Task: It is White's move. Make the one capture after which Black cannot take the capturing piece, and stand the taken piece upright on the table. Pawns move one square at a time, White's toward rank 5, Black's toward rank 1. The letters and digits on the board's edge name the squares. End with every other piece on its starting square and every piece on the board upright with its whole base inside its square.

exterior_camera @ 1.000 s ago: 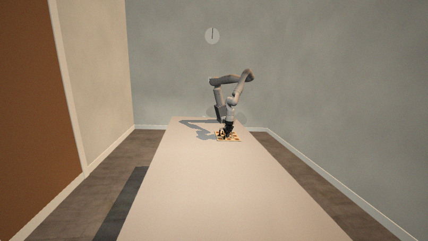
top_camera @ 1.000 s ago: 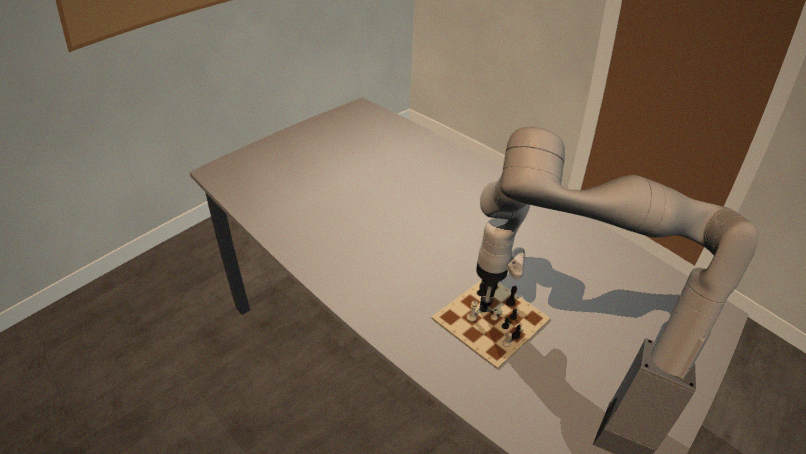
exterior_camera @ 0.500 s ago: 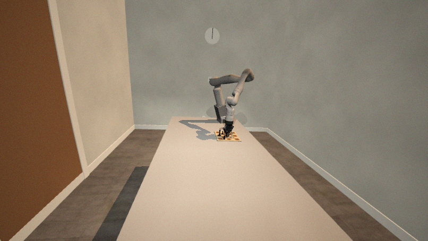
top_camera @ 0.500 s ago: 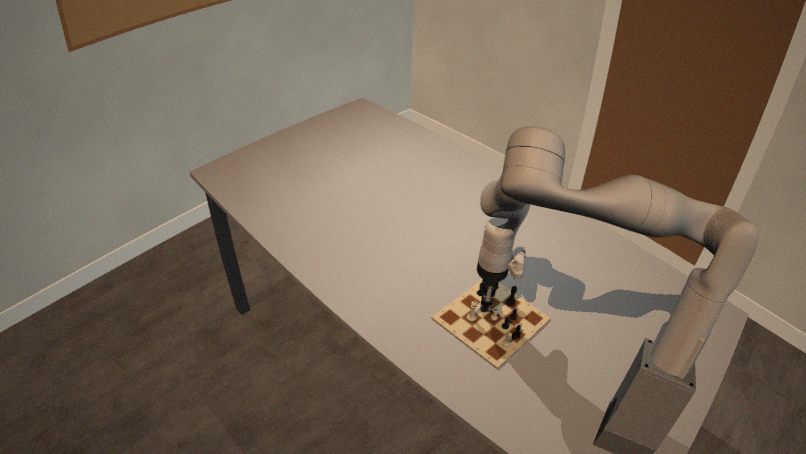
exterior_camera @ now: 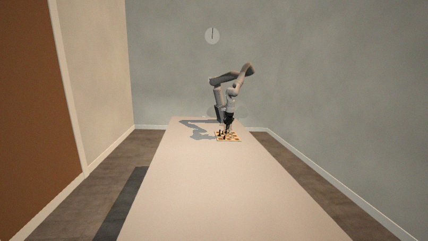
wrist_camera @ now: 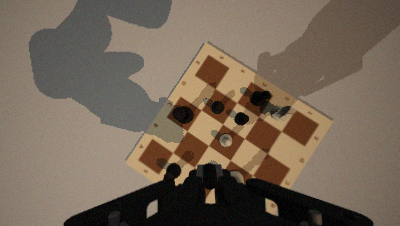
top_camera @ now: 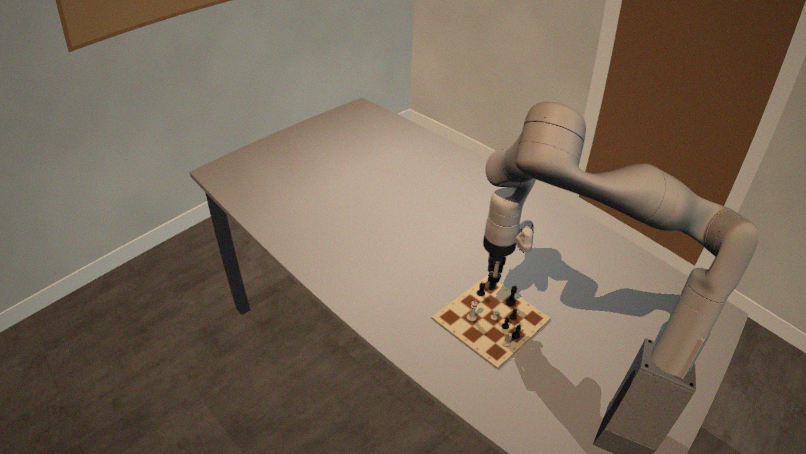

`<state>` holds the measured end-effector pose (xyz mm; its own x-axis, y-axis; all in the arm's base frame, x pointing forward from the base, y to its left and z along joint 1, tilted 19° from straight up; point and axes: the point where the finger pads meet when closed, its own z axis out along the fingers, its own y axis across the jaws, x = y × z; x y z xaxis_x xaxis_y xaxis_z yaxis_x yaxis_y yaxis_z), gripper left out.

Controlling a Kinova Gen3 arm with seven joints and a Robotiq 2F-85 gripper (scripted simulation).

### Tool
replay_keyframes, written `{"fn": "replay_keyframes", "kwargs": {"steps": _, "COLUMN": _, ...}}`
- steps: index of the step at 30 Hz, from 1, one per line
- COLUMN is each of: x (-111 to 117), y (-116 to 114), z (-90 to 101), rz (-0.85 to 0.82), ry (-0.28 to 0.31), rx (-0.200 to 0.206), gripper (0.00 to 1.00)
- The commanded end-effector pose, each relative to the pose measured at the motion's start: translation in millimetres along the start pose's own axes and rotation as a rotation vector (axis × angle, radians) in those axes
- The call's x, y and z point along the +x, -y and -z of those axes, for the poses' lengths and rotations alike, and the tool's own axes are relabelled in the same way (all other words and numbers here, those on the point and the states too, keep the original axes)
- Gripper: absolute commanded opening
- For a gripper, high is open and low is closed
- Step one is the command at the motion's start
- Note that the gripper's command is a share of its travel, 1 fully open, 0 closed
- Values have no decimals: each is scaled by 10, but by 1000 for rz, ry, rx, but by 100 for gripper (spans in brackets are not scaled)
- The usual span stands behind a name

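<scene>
A small chessboard (top_camera: 451, 317) (exterior_camera: 236, 139) (wrist_camera: 212, 70) lies on the long table (top_camera: 349, 186) near the arm's base. My gripper (top_camera: 494, 277) (exterior_camera: 227, 127) (wrist_camera: 209, 174) hangs over the board's far corner, shut on a small black piece (top_camera: 492, 284) that it holds a little above the squares. In the wrist view the fingers mostly hide that piece. Other black pieces (wrist_camera: 182, 114) (wrist_camera: 217, 107) (wrist_camera: 241, 118) (wrist_camera: 260, 97) stand on the board, and one black piece (wrist_camera: 173, 171) (top_camera: 481, 289) is close beside the fingers. A white piece (wrist_camera: 225, 140) stands near the middle, and another white piece (top_camera: 473, 310) is toward the left edge.
The arm's grey base box (top_camera: 642, 394) stands on the table's near right end. The arm's shadow (top_camera: 569, 287) falls beside the board. The table stretches far to the left and back of the board.
</scene>
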<state>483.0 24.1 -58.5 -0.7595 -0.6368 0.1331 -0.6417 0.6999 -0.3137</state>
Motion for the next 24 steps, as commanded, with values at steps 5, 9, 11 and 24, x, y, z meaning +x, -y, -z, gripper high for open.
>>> {"fn": "replay_keyframes", "kwargs": {"steps": 5, "x": -71, "y": -37, "z": 213, "rz": 6, "ry": 16, "rx": -1, "gripper": 0}}
{"fn": "replay_keyframes", "kwargs": {"steps": 9, "x": -71, "y": -37, "z": 213, "rz": 6, "ry": 16, "rx": -1, "gripper": 0}}
{"fn": "replay_keyframes", "kwargs": {"steps": 11, "x": -71, "y": -37, "z": 213, "rz": 6, "ry": 16, "rx": -1, "gripper": 0}}
{"fn": "replay_keyframes", "kwargs": {"steps": 24, "x": -43, "y": -274, "z": 164, "rz": 30, "ry": 51, "rx": -19, "gripper": 0}}
